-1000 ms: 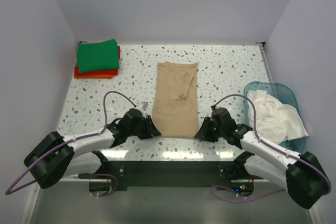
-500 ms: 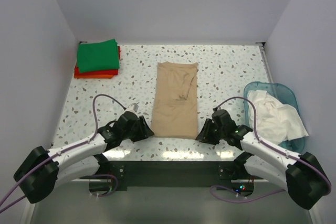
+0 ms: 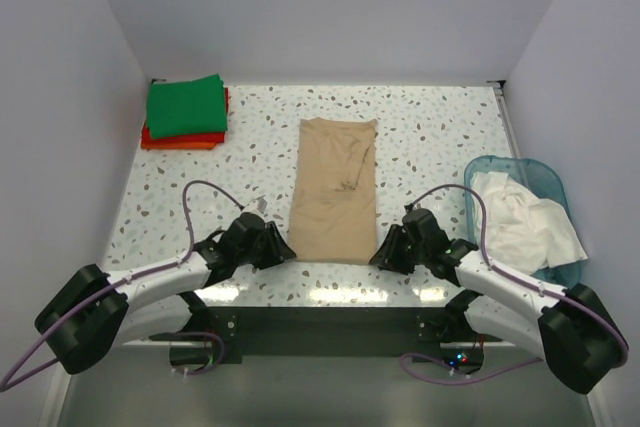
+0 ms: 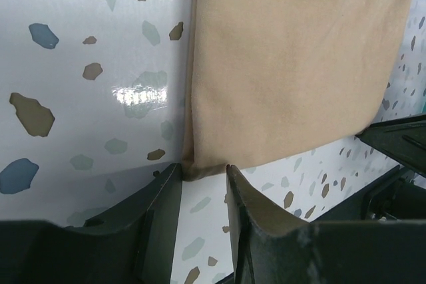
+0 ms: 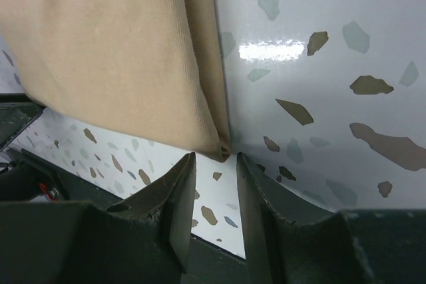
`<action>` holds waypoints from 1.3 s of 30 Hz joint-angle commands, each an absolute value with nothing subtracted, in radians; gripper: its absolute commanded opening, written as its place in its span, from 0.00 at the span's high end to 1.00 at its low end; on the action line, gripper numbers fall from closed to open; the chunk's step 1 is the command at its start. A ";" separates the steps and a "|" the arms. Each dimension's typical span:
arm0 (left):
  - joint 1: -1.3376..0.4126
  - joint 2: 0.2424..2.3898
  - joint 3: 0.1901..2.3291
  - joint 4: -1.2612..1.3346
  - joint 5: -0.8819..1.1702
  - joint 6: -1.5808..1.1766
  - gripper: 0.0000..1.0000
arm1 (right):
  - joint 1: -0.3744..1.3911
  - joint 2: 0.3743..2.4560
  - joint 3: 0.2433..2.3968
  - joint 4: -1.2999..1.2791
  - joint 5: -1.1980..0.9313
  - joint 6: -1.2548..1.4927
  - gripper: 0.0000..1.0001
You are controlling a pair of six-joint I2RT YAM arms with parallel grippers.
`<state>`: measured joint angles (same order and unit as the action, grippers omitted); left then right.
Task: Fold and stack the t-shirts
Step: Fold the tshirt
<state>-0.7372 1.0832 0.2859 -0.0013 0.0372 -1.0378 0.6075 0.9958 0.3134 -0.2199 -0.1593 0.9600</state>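
A tan shirt (image 3: 335,192), folded into a long narrow strip, lies flat in the middle of a speckled table (image 3: 440,127), running from mid-table toward the near edge. Its two near corners sit just in front of the robot's two arms. The left gripper (image 3: 283,249) is low at the shirt's near left corner. In the left wrist view its dark fingers (image 4: 160,204) stand apart, with bare table showing between them and the cloth corner lying right at the mouth of the gap, not pinched. The right gripper (image 3: 382,252) mirrors it at the near right corner. In the right wrist view its fingers (image 5: 266,204) are likewise parted, the folded corner of the shirt resting just off their tips, unclamped. At the far left corner of the table a folded green shirt (image 3: 186,105) lies on top of a folded red-orange shirt (image 3: 180,139), whose edge shows along the near and left sides of the stack. At the table's right edge a translucent blue tub (image 3: 540,172) holds a crumpled white shirt (image 3: 525,222).
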 commanded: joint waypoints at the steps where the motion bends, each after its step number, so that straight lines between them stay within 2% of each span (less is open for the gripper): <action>1: -0.735 1.118 0.258 -0.015 0.015 -1.037 0.62 | 0.604 1.022 0.285 -0.161 -0.150 0.982 0.65; 8: -0.735 1.155 0.253 0.058 0.044 -1.032 0.73 | 0.604 1.071 0.291 -0.109 -0.147 0.979 0.69; 10: -0.735 1.161 0.259 0.067 0.055 -1.025 0.80 | 0.604 1.075 0.295 -0.103 -0.143 0.976 0.73; 15: -0.741 1.135 0.267 0.034 0.066 -1.025 1.00 | 0.603 1.016 0.295 -0.146 -0.150 0.956 0.89; 23: -0.813 0.999 0.233 0.002 0.058 -1.055 1.00 | 0.603 0.812 0.241 -0.273 -0.182 0.939 1.00; 30: -0.983 0.892 0.199 -0.044 -0.017 -1.135 1.00 | 0.604 0.542 0.193 -0.446 -0.230 0.936 1.00; 33: -0.996 0.841 0.216 -0.095 -0.054 -1.141 1.00 | 0.604 0.417 0.233 -0.555 -0.212 0.923 1.00; 36: -0.994 0.804 0.264 -0.138 -0.109 -1.117 1.00 | 0.604 0.416 0.296 -0.586 -0.175 0.894 1.00; 39: -0.988 0.844 0.345 -0.175 -0.155 -1.080 1.00 | 0.604 0.535 0.366 -0.563 -0.158 0.832 1.00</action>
